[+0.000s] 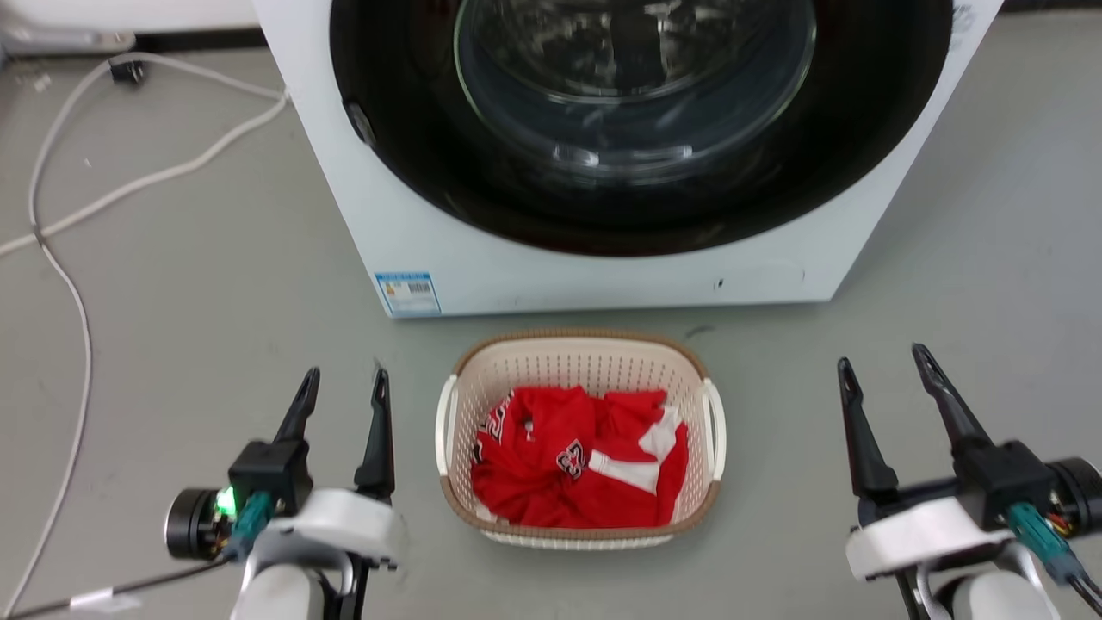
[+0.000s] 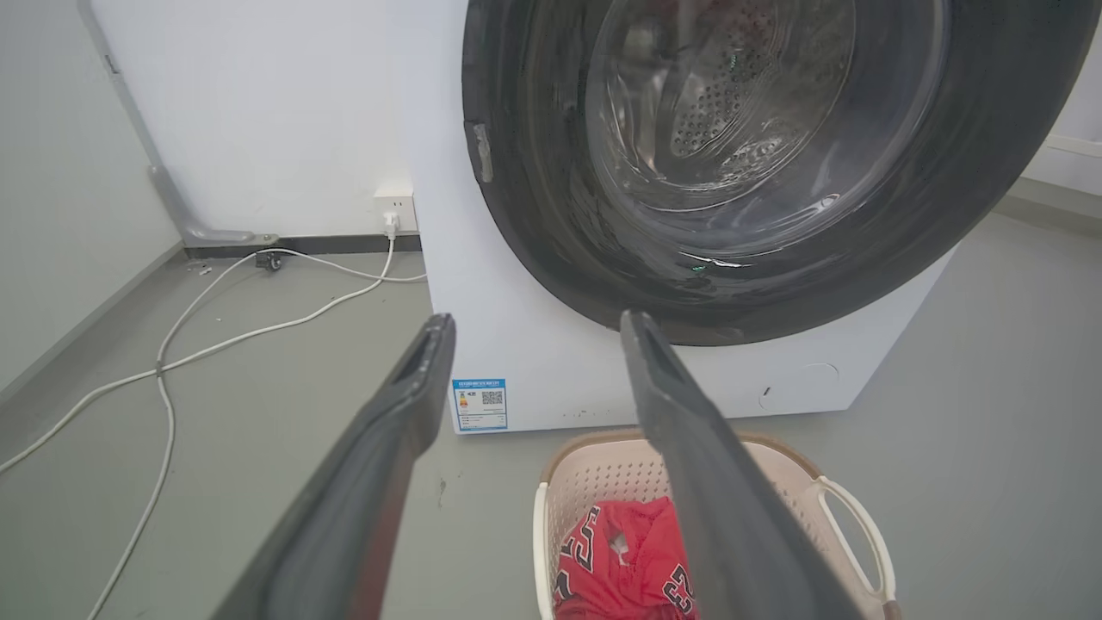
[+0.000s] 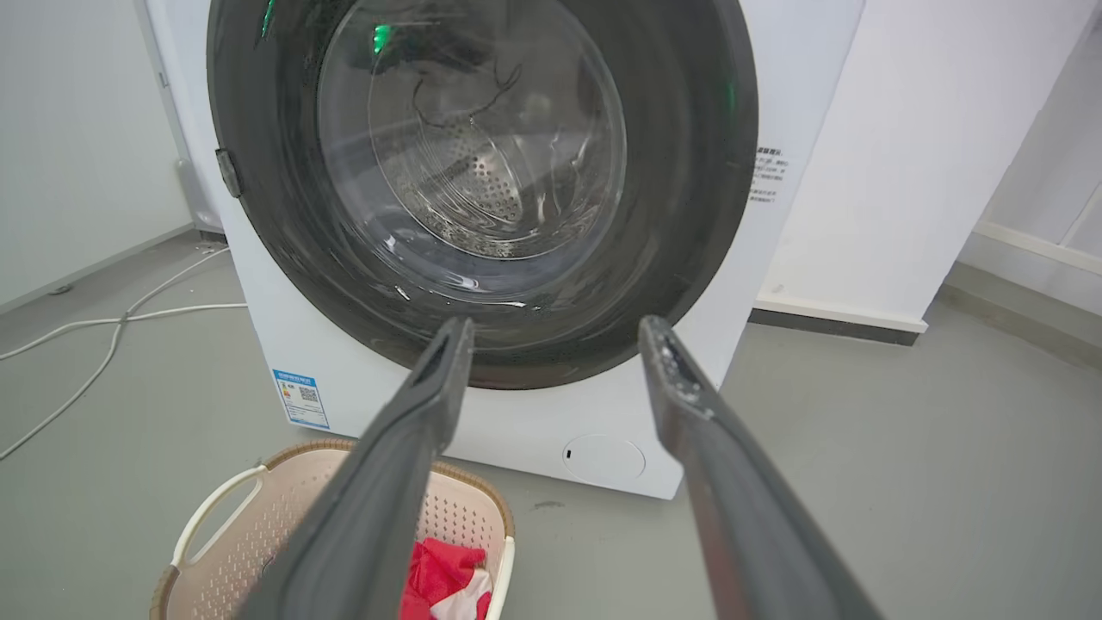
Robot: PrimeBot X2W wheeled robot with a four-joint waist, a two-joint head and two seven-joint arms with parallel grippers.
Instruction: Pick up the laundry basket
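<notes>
Sitting on the smooth grey floor [image 1: 215, 284] just in front of the washer [image 1: 603, 284], the laundry basket [image 1: 585, 366] lies between the two grippers and touches neither. It is a rounded rectangle of cream plastic, its walls pierced with rows of small holes, capped by a brown woven-look rim. A white loop handle [image 1: 446, 424] curves out from each short side. A crumpled red garment [image 1: 568, 465] with white panels and printed numerals fills its bottom.

The left gripper [image 1: 345, 374] hangs just beside the basket's left handle, its two long, dark, tapering fingers spread apart with nothing between them. The right gripper [image 1: 882, 355] stands farther off on the other side, likewise parted and empty.

The washer is a glossy white box with a broad black door ring around a domed glass window, and a small blue-edged label [image 1: 407, 293] at its lower corner. A pale cable [image 1: 86, 344] snakes over the floor to the left.

The left wrist view adds a wall socket [image 2: 394, 207] with a plug in it, behind the washer. Both wrist views look through the glass to the perforated steel drum [image 3: 482, 189]. The right wrist view brings in a round flap [image 3: 603, 458] low on the washer's front.
</notes>
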